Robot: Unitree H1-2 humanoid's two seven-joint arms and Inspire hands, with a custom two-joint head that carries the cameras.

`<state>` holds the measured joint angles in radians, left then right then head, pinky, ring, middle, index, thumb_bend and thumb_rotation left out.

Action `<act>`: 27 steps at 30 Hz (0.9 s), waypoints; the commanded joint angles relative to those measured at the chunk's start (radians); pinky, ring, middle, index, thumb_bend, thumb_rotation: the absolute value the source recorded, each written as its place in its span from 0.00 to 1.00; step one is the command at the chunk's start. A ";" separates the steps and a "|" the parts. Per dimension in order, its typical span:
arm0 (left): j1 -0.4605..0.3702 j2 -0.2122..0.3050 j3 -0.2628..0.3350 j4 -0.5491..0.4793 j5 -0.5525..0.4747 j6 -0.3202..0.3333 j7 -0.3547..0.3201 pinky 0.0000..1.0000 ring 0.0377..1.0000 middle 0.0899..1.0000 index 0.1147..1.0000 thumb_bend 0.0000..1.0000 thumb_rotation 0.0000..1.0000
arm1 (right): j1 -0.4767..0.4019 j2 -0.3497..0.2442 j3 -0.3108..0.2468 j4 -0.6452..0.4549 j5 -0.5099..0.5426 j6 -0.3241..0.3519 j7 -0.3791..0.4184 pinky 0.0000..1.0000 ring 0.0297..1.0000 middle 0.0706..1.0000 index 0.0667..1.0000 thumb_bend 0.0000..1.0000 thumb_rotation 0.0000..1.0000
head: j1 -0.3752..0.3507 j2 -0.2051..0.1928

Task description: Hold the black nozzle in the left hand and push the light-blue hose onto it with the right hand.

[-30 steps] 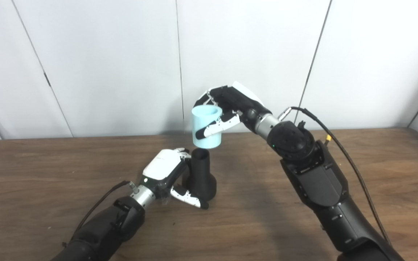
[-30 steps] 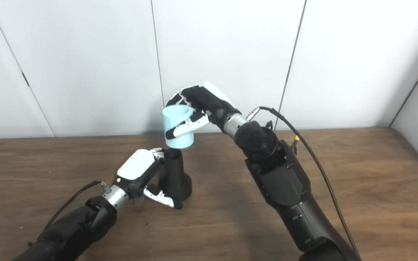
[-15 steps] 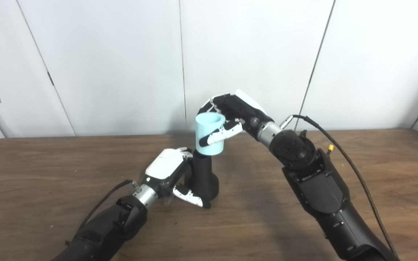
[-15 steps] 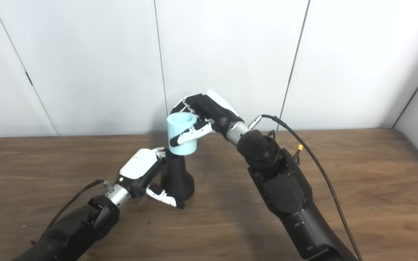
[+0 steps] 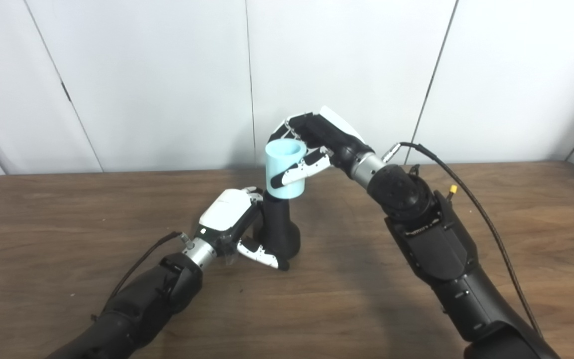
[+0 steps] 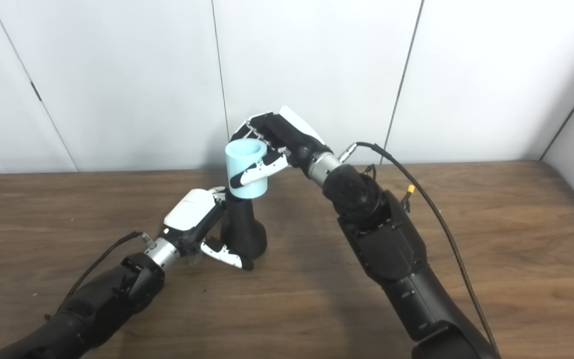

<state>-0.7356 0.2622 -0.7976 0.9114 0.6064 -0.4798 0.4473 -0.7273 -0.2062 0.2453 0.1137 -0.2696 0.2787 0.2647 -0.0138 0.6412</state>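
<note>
At frame centre we see our left hand (image 5: 229,222) wrapped around the matte black nozzle (image 5: 278,230), a flared cone upright on the wood-grain table (image 5: 68,219). Our right hand (image 5: 319,144), angled downward, grips the smooth light-blue hose (image 5: 284,167), a short cylinder seated over the nozzle's neck.

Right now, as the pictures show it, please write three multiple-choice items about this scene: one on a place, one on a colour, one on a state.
1. Where does the black nozzle stand?
A. on the wooden table
B. on a shelf
C. in a box

2. What colour is the hose?
A. red
B. light blue
C. yellow

3. What is the right hand doing?
A. hanging open
B. lying flat on the table
C. gripping the hose

Key: 1 A, its wide base sits on the wood beside the left hand. 2 B, the short tube is pale blue. 3 C, thumb and fingers wrap the hose, whose lower end covers the nozzle's top.
</note>
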 commanded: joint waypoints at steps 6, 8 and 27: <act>0.192 -0.097 -0.072 0.084 0.072 0.022 -0.139 0.86 0.67 0.44 0.41 0.53 0.00 | -0.040 0.027 0.018 -0.053 -0.006 -0.019 0.013 0.33 0.41 0.44 0.47 0.52 0.00 | 0.000 0.008; 0.193 -0.096 -0.072 0.082 0.073 0.023 -0.144 0.86 0.67 0.44 0.41 0.53 0.00 | -0.042 0.028 0.020 -0.053 -0.009 -0.021 0.014 0.33 0.40 0.43 0.47 0.52 0.00 | 0.000 0.009; 0.196 -0.092 -0.061 0.060 0.080 0.040 -0.174 0.87 0.67 0.44 0.41 0.53 0.00 | -0.071 0.009 0.015 -0.049 -0.010 -0.031 0.032 0.32 0.39 0.43 0.49 0.52 0.00 | 0.001 0.021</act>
<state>-0.7292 0.2590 -0.7751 0.9034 0.6075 -0.4779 0.4240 -0.7327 -0.1906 0.2592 0.0995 -0.2845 0.2810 0.2787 -0.0123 0.6627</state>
